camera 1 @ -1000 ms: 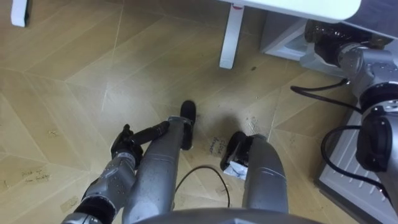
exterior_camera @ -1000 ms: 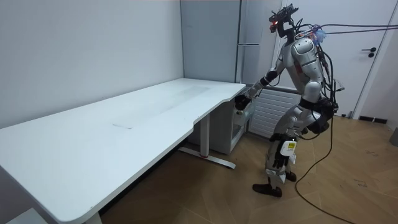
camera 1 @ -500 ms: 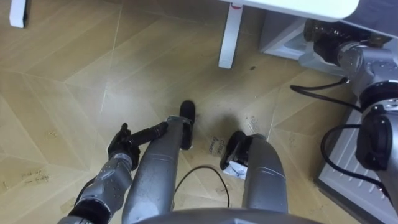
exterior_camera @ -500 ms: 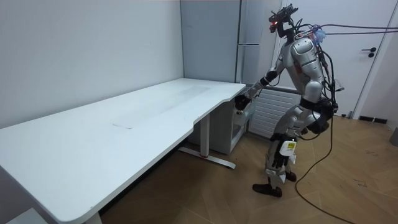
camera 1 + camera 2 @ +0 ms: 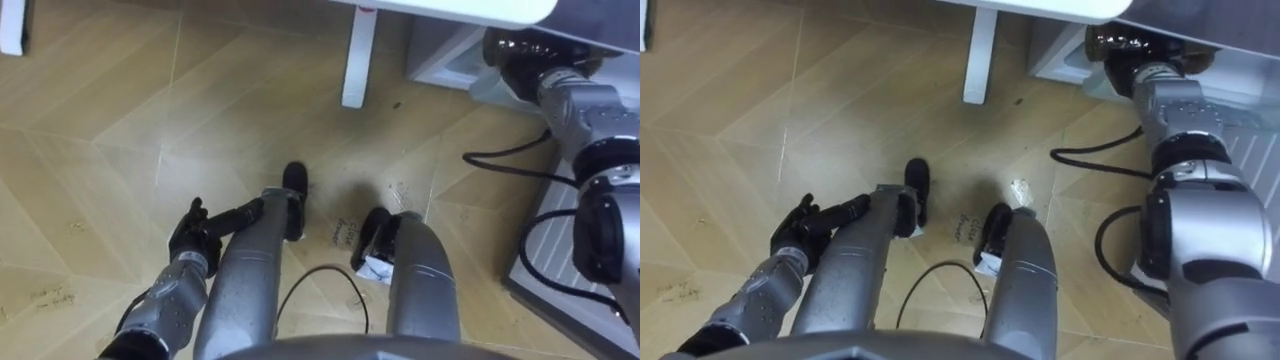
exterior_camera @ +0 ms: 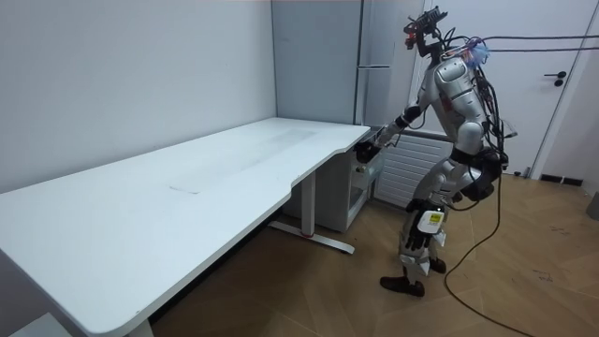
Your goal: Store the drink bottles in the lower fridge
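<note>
The right hand (image 5: 512,48) is stretched forward to the end corner of the white desk (image 6: 234,159), level with the desk's edge and close against it. It reads as a dark shape against the white, and it is closed on something. The left hand (image 5: 192,236) hangs beside the left thigh above the wooden floor (image 5: 100,120), loose and empty. Where the drinks are cannot be told from here; if one is in play, it would most likely be at that right hand. The robot stands at the desk's end with the tall grey fridge (image 6: 378,42) just beyond the outstretched arm, and its lower door (image 6: 372,98), below the seam, stands open. The step in hand seems to be a fetch or carry at the desk's corner. To do it well, the robot should make the hold sure before drawing the arm back. It should keep the drink upright and clear of the desk's edge and the desk leg (image 5: 355,60), and — since the lower door is already open — need not use the free left hand to open it.
</note>
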Controlling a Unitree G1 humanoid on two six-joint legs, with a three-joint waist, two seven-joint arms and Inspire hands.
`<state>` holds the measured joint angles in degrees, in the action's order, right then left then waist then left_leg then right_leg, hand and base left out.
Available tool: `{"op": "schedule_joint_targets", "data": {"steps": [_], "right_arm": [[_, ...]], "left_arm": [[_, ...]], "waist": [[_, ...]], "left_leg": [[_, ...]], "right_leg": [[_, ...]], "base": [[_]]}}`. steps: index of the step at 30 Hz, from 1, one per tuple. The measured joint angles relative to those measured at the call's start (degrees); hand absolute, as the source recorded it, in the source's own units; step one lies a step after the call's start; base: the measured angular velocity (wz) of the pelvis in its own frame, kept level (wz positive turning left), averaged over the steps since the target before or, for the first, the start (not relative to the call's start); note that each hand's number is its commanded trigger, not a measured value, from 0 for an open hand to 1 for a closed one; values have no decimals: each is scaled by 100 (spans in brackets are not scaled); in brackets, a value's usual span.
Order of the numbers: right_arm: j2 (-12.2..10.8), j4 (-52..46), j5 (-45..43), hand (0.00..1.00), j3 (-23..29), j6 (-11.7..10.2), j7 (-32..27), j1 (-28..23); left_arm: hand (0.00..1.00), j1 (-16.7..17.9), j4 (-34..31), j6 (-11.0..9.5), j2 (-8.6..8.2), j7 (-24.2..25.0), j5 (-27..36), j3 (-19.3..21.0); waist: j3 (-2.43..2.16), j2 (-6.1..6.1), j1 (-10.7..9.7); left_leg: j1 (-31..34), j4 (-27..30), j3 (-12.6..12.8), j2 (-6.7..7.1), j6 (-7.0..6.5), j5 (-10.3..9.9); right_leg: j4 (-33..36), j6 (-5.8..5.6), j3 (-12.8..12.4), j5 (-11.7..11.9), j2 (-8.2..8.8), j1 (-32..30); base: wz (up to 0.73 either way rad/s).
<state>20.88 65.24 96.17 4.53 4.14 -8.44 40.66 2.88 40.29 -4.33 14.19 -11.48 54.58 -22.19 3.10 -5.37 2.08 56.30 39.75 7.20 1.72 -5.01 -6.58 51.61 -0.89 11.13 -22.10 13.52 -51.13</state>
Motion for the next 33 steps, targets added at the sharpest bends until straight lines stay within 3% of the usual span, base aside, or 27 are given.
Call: {"op": "schedule_joint_targets", "data": {"steps": [5,15,17,33], "right_arm": [[176,-352,-9,100,-169,-179,230,-400],[191,-528,-11,100,-331,-175,493,-907],[191,-526,-12,100,-331,-175,496,-986],[192,-544,-13,100,-332,-175,462,-1014]], "left_arm": [[0,13,9,-4,57,88,168,-49],[0,3,284,1,25,322,497,-64],[0,4,438,-1,-12,319,597,-53],[0,-24,473,18,-30,191,650,-104]], "waist": [[-4,-8,-42],[-7,-4,-40],[-9,1,-7],[-11,4,-3]], "left_leg": [[-79,-2,24,-82,26,-16],[-300,-60,61,-152,57,-58],[-360,-103,75,-223,64,-70],[-465,-212,198,-282,65,-66]], "right_leg": [[-64,36,-27,43,-75,70],[-236,39,-38,82,-184,312],[-375,37,-62,153,-279,395],[-491,32,-182,246,-358,421]], "base": [[-10],[-4],[-16],[-5]]}}
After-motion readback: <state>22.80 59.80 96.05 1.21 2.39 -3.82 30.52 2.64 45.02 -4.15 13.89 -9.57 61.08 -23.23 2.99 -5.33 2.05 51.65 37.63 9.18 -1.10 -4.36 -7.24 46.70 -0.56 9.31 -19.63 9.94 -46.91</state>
